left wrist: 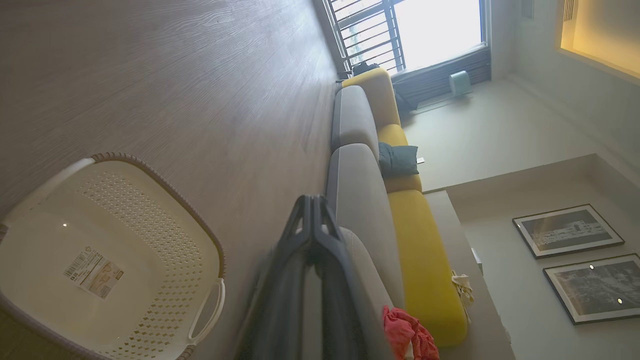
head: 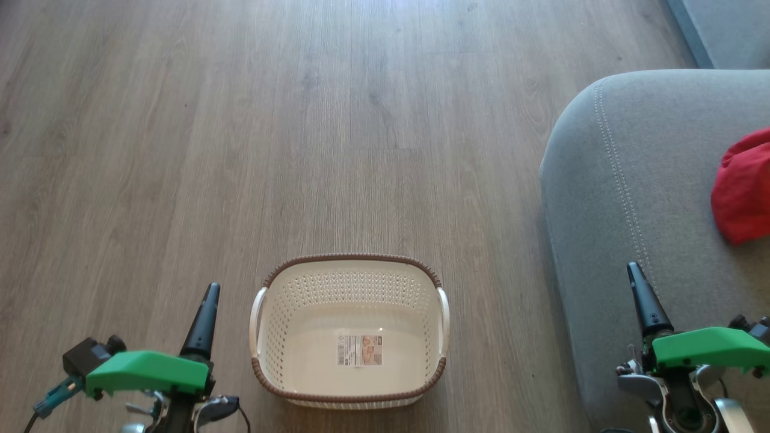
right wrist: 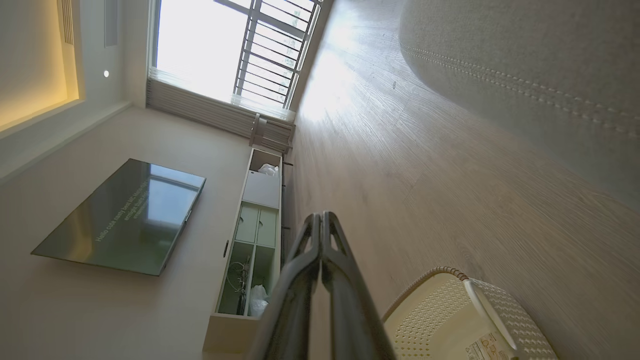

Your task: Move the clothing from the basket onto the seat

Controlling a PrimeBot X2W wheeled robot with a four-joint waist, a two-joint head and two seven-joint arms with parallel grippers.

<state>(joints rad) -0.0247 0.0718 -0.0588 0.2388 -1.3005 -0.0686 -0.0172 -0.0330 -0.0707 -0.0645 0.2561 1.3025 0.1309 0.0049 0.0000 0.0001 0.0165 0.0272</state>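
Observation:
The cream basket (head: 274, 337) with a brown braided rim stands on the floor, holding nothing but a paper sticker (head: 360, 350) on its bottom. Red clothing (head: 743, 189) lies on the grey seat (head: 625, 180) at the right edge. My left gripper (head: 210, 290) is shut and points forward, left of the basket. My right gripper (head: 633, 269) is shut over the seat's front part, nothing in it. In the left wrist view the shut fingers (left wrist: 312, 200) point at the seat (left wrist: 357, 200), with the basket (left wrist: 165, 280) to the left and the clothing (left wrist: 407, 335) low down. The right wrist view has the fingers (right wrist: 320, 217) shut, the basket (right wrist: 500, 315) and the seat (right wrist: 525, 55).
Wooden floor (head: 301, 120) spreads ahead and to the left. Yellow sofa backs (left wrist: 425, 265) and a dark cushion (left wrist: 398, 159) lie beyond the seat. A wall-hung screen (right wrist: 120, 217) and a low cabinet (right wrist: 250, 240) stand on the far side of the room.

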